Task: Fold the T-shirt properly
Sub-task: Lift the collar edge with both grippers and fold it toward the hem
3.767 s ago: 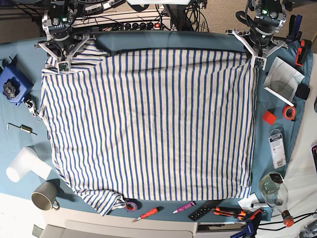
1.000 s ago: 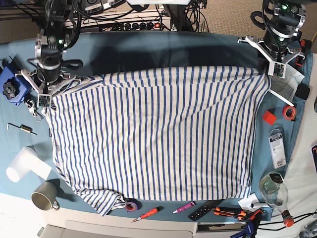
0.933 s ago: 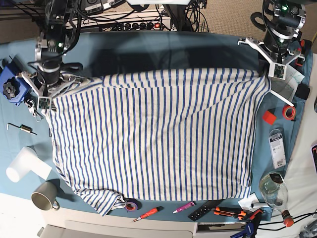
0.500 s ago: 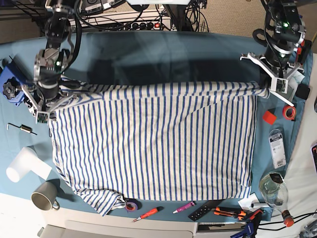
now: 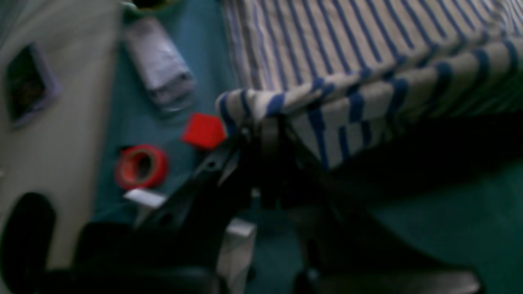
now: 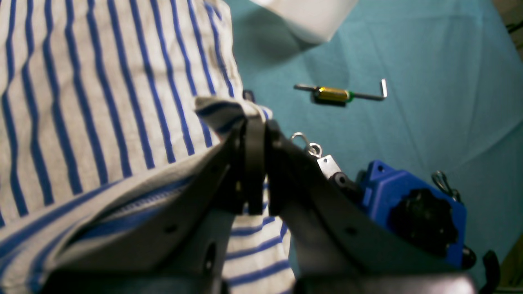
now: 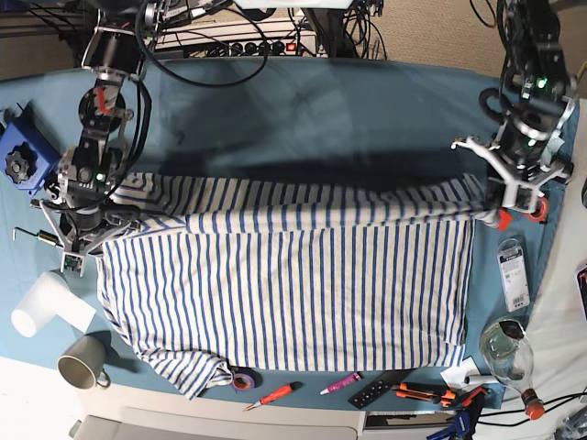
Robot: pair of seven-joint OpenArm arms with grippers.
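Observation:
The T-shirt [image 7: 284, 293], white with thin blue stripes, lies spread on the teal table. Its far edge is lifted and drawn forward over the body, forming a hanging band across the width. On the base view's right, my left gripper [image 7: 507, 203] is shut on one end of that edge; the left wrist view shows the striped cloth [image 5: 347, 49] pinched at the left gripper [image 5: 265, 122]. My right gripper [image 7: 75, 259] is shut on the other end. In the right wrist view the T-shirt [image 6: 81, 81] bunches at the right gripper [image 6: 253, 118].
A blue block [image 7: 20, 160] and a hex key [image 7: 38, 238] lie beside the right gripper. A white roll [image 7: 41, 307] and a mug [image 7: 83, 364] sit near the front left. Red tape [image 7: 537, 208] and a plastic packet [image 7: 515, 272] lie by the left gripper. Small tools [image 7: 273, 395] line the front edge.
Both grippers have moved toward the near side of the table, carrying the shirt's far edge with them. More bare table shows behind, and the folded band now overlaps the body.

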